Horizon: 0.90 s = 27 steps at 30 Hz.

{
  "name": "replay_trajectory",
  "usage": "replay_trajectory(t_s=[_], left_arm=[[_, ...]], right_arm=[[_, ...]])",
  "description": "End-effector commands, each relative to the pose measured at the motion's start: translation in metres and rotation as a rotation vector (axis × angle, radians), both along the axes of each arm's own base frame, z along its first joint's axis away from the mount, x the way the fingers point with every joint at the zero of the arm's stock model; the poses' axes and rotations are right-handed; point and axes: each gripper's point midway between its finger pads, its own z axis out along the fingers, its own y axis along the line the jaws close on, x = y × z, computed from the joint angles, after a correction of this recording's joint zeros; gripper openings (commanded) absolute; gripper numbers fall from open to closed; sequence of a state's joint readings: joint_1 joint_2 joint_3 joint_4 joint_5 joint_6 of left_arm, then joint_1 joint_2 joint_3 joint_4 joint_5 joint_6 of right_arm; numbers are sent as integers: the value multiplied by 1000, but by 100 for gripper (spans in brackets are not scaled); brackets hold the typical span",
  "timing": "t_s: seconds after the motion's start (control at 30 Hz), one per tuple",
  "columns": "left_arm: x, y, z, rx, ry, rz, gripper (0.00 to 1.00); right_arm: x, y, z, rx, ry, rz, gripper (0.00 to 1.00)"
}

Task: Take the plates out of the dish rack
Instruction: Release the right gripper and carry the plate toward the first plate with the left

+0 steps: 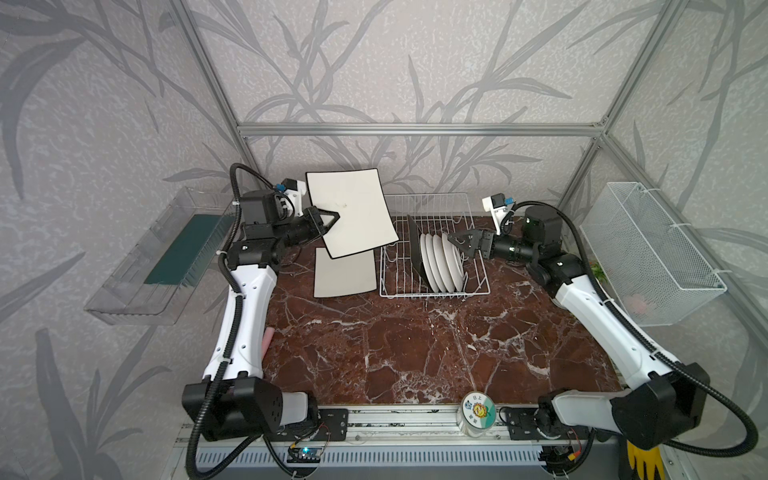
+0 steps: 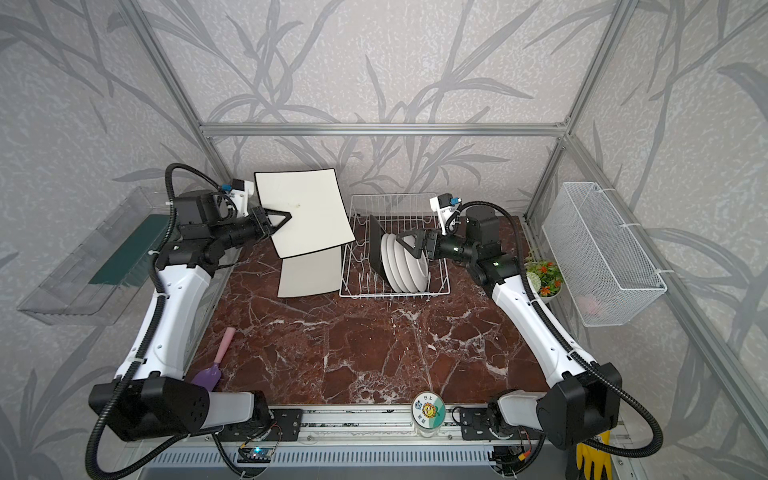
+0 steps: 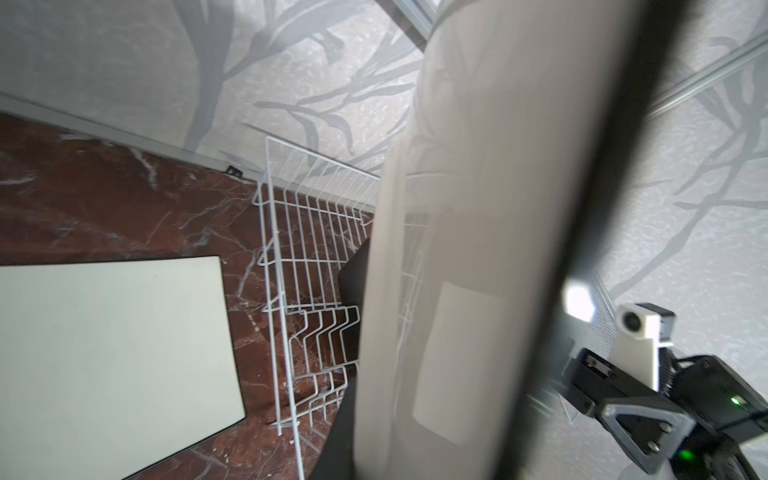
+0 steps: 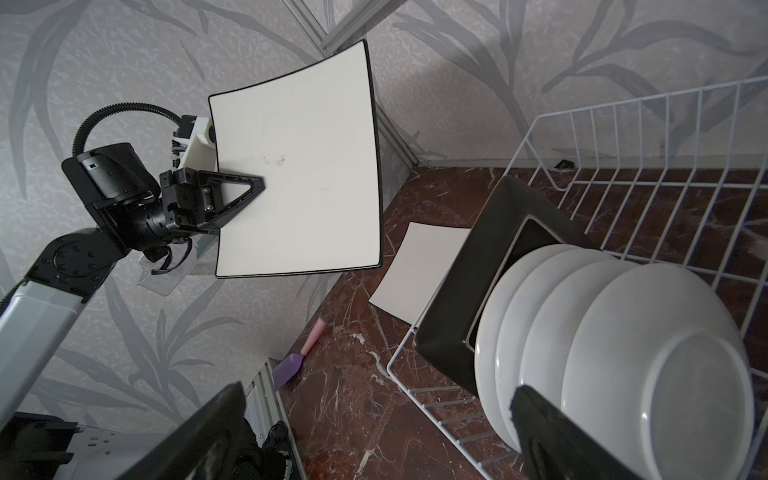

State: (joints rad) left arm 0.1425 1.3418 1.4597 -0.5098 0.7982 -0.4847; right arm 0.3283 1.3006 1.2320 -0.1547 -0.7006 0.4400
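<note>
1. Checking both top views, you see the left tool [image 1: 335, 217] clamped on the held cream plate [image 1: 357, 208], tilted in the air at centre left. The second cream plate [image 1: 345, 276] lies flat on the surface [image 1: 415, 353] just below.
2. Left wrist view: the held cream plate fills the middle, edge-on.
3. Right wrist view: the right tool [image 4: 378, 390], spread wide and empty, faces the black plate [image 4: 457, 295] and four round plates [image 4: 665, 374] standing in the dish rack [image 4: 669, 93] at lower right. By my judgement, two are out and five are left.

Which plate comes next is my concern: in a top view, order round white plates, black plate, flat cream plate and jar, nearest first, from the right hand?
1. round white plates: in the dish rack, at the right hand.
2. black plate: just left of them.
3. flat cream plate: on the table, left of the rack.
4. jar: front rail.
</note>
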Motion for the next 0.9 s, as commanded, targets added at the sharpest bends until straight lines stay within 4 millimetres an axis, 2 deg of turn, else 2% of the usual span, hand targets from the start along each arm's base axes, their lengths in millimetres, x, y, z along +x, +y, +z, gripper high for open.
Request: replay_trajectory(t_s=[0.0, 0.23, 0.5, 0.73, 0.87], left_arm=[[-16, 9, 27, 80, -109, 14, 0], [-22, 29, -10, 201, -16, 74, 0], [-21, 47, -44, 290, 79, 89, 0], [-12, 54, -67, 322, 132, 61, 0], [-9, 50, -77, 330, 125, -2, 0]], right_arm=[[-10, -2, -7, -125, -103, -13, 99], [-24, 16, -17, -248, -200, 36, 99], [-31, 32, -24, -269, -206, 95, 99], [-32, 40, -26, -268, -193, 120, 99], [-35, 44, -23, -248, -181, 143, 99]])
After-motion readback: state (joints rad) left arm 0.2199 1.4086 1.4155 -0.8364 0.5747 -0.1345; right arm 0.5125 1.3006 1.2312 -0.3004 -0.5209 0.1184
